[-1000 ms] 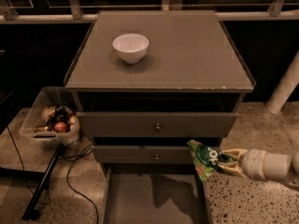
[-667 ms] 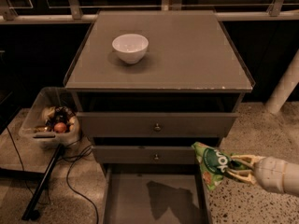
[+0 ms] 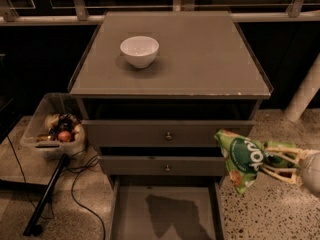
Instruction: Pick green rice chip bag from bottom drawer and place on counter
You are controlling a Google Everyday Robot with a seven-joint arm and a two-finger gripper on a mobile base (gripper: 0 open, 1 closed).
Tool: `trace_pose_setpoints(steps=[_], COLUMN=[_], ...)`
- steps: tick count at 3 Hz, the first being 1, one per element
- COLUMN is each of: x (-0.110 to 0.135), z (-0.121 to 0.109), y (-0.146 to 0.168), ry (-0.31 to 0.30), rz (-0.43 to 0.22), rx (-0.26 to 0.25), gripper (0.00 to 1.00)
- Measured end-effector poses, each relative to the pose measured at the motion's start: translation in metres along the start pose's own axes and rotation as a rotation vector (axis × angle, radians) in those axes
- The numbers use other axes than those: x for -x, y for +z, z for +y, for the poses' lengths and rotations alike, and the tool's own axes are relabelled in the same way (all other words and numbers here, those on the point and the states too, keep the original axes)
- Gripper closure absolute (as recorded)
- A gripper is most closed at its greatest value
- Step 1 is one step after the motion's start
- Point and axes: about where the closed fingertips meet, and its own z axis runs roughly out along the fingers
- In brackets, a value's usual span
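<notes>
Pinching the green rice chip bag point(image 3: 239, 160) by its right end in the gripper point(image 3: 267, 162), held in mid-air just off the cabinet's front right corner, below the counter point(image 3: 200, 59) edge. Above and right of the open bottom drawer point(image 3: 135, 204). Reaching in level from the right.

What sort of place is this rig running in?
Likely a robot test area, not a home: speckled hard floor, loose cables beside a plastic bin, a lone drawer cabinet with a white bowl on the counter. The gripper holds the green rice chip bag beside the open bottom drawer.
</notes>
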Motion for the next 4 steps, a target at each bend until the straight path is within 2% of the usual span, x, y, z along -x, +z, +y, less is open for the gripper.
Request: trace_pose_setpoints(steps=[1,2,3,4], x=[0.060,0.113,0.118,0.133], z=[-0.057,-0.103,-0.109,-0.128], y=[-0.012,0.008,0.014,0.037], ry=[-0.088,-0.122,-0.133,-0.177], rz=[0.006,-0.018,-0.027,-0.056], rx=[-0.027,-0.008,-0.006,0.019], gripper=[1.00,1.00,1.00,1.00])
